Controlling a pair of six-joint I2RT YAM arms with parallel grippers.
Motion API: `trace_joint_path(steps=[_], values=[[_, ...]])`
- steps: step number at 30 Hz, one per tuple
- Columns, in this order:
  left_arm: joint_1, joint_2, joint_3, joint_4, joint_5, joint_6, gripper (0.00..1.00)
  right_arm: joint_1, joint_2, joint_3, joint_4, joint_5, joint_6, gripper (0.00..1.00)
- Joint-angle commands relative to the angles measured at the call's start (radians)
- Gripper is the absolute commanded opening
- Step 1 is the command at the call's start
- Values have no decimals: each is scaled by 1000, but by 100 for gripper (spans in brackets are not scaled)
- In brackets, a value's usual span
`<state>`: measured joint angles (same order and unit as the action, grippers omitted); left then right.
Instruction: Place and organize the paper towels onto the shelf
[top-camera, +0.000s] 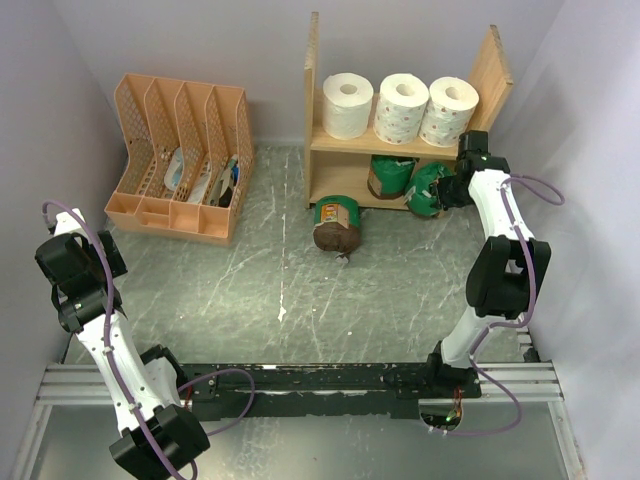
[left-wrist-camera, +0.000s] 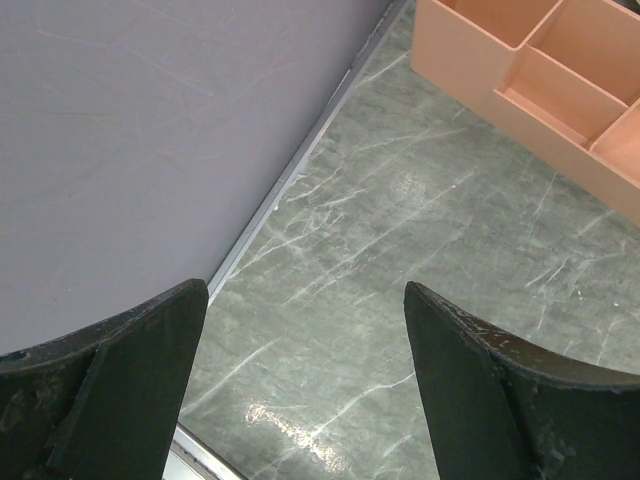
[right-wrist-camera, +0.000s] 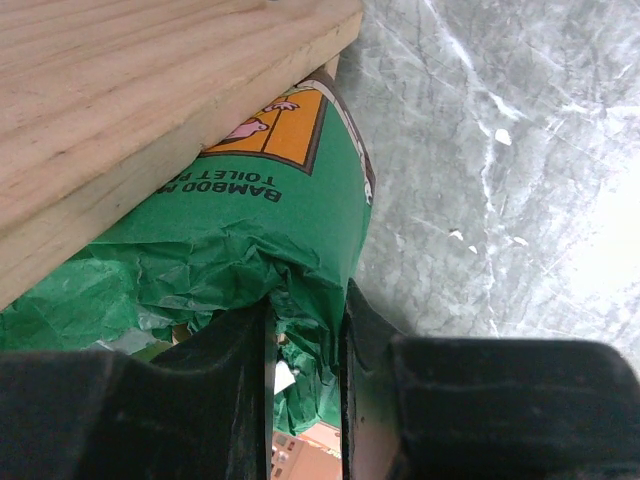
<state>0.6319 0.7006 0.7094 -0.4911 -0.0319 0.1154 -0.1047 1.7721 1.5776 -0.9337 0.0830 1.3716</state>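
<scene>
Right jaws clenched on the crumpled wrap tail of a green roll (right-wrist-camera: 250, 220), pinching loose paper rather than the body. That roll lies on the lower level of the shelf (top-camera: 311, 90), at its right end, tucked just under the upper board (right-wrist-camera: 130, 90), with its near end poking out of the shelf front. My guess at the reason for the tail grip: the gap under the board looks too low for the jaws to go round the roll, so it gets pushed in by the end. A second green roll (top-camera: 390, 178) sits just left of it on the same level; touching or not, cannot tell. Three white rolls (top-camera: 402, 107) stand upright in a row on the upper board, side by side, cores up. The brown-ended roll (top-camera: 336, 224) lies on the counter (top-camera: 300, 300) just in front of the shelf's left half, not yet shelved. Left jaws released, spread wide with nothing between, over bare counter well left of the shelf, near the orange organizer (top-camera: 180, 170); it looks parked out of the way. Five of six rolls are on the shelf, and the step in hand looks like seating this green one. The brown-ended roll would be next, and the lower level's left end looks free. Risk: the wrap tearing, or the roll dragging back out on release.
</scene>
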Motion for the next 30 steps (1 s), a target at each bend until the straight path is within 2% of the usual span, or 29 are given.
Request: trace_joint_path(steps=[1, 5, 8, 11, 16, 20, 30], values=[[11, -3, 16, 8, 4, 1, 92, -16, -32, -23, 205, 11, 77, 2], [12, -2, 16, 7, 5, 3, 92, -17, -52, -62, 257, -9, 110, 9], [11, -3, 15, 8, 5, 1, 92, -16, -40, -43, 245, -7, 117, 10], [11, -3, 15, 8, 4, 3, 92, -17, -27, -21, 228, -7, 113, 15], [12, -4, 16, 7, 4, 3, 92, -16, -25, 8, 210, -10, 104, 38], [12, -5, 15, 8, 7, 3, 92, -16, -22, 45, 200, -13, 93, 49], [11, -8, 14, 8, 5, 2, 92, -16, -32, 74, 191, -19, 75, 50]])
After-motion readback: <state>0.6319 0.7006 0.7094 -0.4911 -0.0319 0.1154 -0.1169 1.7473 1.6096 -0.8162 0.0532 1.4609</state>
